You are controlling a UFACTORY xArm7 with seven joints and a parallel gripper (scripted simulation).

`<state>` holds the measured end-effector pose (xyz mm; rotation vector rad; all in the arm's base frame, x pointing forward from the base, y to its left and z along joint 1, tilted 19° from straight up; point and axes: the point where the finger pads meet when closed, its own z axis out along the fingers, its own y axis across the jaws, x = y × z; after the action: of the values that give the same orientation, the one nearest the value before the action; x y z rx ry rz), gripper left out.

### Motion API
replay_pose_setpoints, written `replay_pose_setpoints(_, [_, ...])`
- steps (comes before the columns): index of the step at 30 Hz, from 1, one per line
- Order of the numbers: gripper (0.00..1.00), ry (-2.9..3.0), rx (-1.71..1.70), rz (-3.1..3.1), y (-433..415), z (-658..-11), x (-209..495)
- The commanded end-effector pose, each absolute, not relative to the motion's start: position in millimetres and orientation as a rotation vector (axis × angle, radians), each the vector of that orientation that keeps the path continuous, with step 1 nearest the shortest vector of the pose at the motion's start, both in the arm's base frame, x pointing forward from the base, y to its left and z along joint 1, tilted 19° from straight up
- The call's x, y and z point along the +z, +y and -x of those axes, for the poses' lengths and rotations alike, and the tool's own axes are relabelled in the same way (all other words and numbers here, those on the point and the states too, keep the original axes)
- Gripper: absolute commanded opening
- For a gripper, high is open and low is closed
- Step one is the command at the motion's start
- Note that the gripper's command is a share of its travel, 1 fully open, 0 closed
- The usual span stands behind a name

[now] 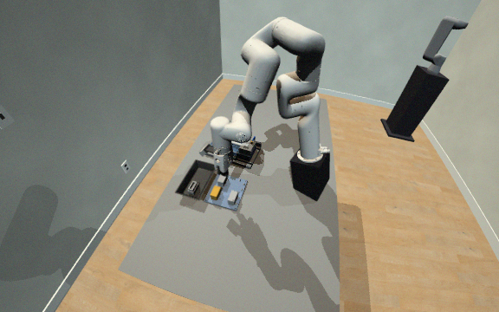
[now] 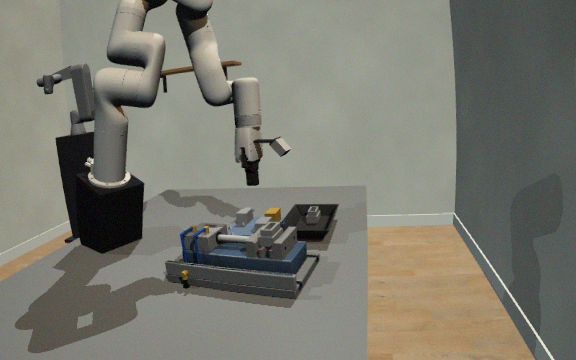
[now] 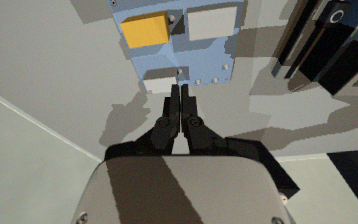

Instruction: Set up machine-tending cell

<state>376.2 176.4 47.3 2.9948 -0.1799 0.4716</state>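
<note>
end effector (image 3: 179, 95) closed, empty | aluminium blank (image 3: 161, 84) below fingertips, apart

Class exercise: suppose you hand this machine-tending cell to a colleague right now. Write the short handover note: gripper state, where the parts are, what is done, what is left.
Gripper: shut, holding nothing, high in the air above the infeed plate.
Infeed plate: one brass blank and two aluminium blanks, all lying flat.
Outfeed tray: one finished part inside, upright as far as the exterior view shows.
Vise: a grey block sits in the opening; it may be another finished part, but the pocket is too small to confirm.
Left: empty the vise if needed, seat an aluminium blank against the fixed jaw and work stop, then lift the arm free.
</note>
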Motion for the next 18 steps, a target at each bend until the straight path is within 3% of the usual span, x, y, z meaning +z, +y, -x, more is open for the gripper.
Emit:
replay_pose_setpoints(1, [0.00,-0.180,0.476,-2.993,178,-373,59])
replay_pose_setpoints(18, [0.00,-0.180,0.476,-2.992,182,-364,89])
